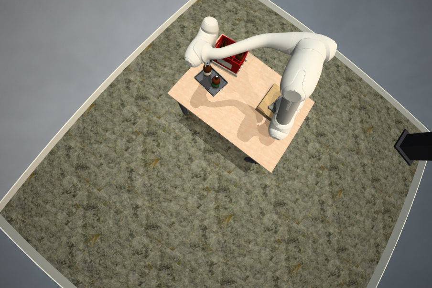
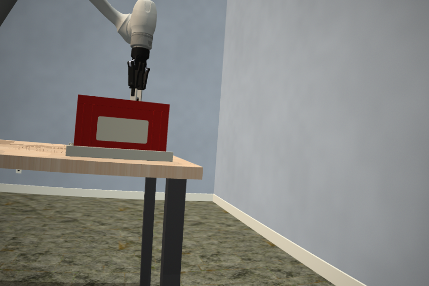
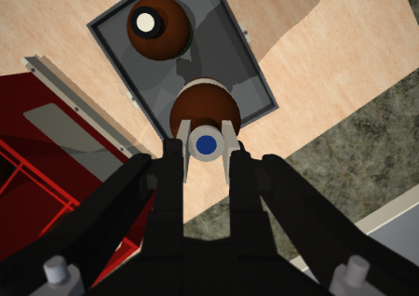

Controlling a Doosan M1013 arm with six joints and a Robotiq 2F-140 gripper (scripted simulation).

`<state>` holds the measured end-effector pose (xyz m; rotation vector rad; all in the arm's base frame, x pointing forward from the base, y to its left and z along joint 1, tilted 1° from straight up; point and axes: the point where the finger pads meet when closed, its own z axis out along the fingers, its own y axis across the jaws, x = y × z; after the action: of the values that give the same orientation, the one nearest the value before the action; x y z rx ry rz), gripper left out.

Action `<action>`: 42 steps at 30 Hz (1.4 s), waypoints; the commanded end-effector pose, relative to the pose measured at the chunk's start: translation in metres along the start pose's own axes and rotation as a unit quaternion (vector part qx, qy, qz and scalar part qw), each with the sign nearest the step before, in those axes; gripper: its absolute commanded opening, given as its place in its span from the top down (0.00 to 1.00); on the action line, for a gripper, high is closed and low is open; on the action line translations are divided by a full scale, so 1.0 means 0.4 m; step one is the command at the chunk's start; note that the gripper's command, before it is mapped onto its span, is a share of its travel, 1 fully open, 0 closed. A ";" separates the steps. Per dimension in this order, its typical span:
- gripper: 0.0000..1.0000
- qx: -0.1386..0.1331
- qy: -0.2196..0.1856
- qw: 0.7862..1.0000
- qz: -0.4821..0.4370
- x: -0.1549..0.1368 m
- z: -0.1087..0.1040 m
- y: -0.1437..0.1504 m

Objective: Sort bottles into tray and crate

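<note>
Gripper [image 3: 206, 154] holds the blue-capped bottle [image 3: 205, 114] by its neck from above, so it hangs upright over the near end of the tray [image 3: 259, 88], beside the white-capped bottle [image 3: 159, 28] already standing there, with the crate [image 3: 56, 168] just beside on the bench [image 3: 317, 51].

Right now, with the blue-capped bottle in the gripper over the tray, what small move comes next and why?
Probably ease straight down a little further, then release. The gripper is shut on the blue-capped bottle, which hangs upright over the tray end nearest the gripper, apart from the white-capped bottle. No view shows whether its base touches the tray floor.
</note>
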<state>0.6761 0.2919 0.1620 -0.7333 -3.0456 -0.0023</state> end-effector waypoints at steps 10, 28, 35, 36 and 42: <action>1.00 0.000 0.000 1.000 0.000 -0.002 0.053 0.000; 1.00 0.000 0.000 1.000 0.000 -0.001 0.106 0.000; 1.00 0.000 0.000 1.000 0.000 0.000 0.115 0.000; 1.00 0.000 0.000 1.000 0.000 -0.001 0.116 0.000; 1.00 0.000 0.000 1.000 0.000 -0.001 0.122 0.000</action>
<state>0.6761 0.2919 0.1141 -0.7334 -3.0457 -0.0024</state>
